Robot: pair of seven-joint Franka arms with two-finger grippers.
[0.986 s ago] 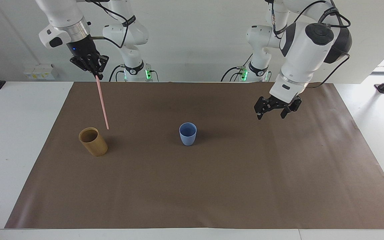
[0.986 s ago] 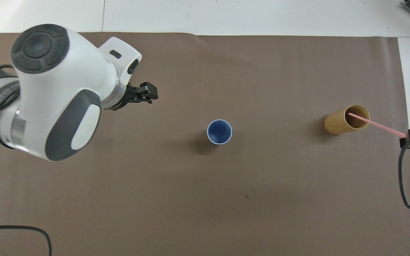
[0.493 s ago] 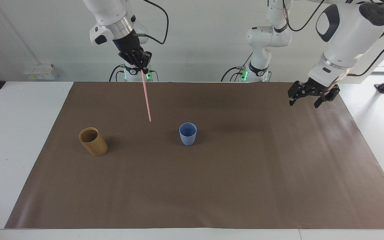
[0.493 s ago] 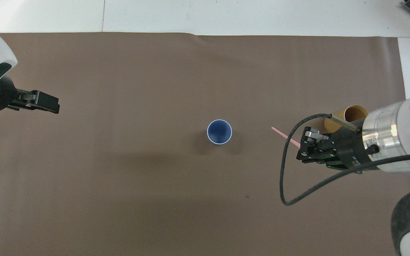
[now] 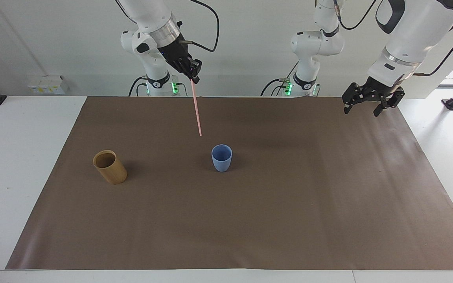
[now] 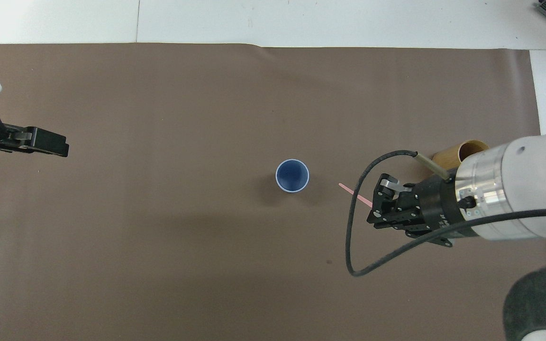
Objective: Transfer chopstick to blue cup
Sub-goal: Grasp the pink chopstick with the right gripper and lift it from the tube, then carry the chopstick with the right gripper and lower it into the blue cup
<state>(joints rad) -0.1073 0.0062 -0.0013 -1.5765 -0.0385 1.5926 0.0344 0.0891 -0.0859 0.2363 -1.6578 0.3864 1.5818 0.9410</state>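
My right gripper (image 5: pixel 193 78) is shut on the top end of the pale-pink chopstick (image 5: pixel 196 108), which hangs nearly upright in the air with its lower tip pointing down. In the overhead view the chopstick (image 6: pixel 354 193) sticks out of the right gripper (image 6: pixel 376 204), and its tip lies a little to the right arm's side of the blue cup (image 6: pixel 292 175). The light-blue cup (image 5: pixel 221 158) stands upright and empty at the middle of the mat. My left gripper (image 5: pixel 362 112) hangs open and empty over the mat's edge at the left arm's end, also seen in the overhead view (image 6: pixel 59 144).
A tan-brown cylindrical cup (image 5: pixel 110 167) stands empty toward the right arm's end of the table, partly covered by the right arm in the overhead view (image 6: pixel 462 151). A brown mat (image 5: pixel 250 220) covers most of the white table.
My right gripper has carried the chopstick from over the tan cup toward the blue cup. The left arm has pulled back and up toward its own end of the table.
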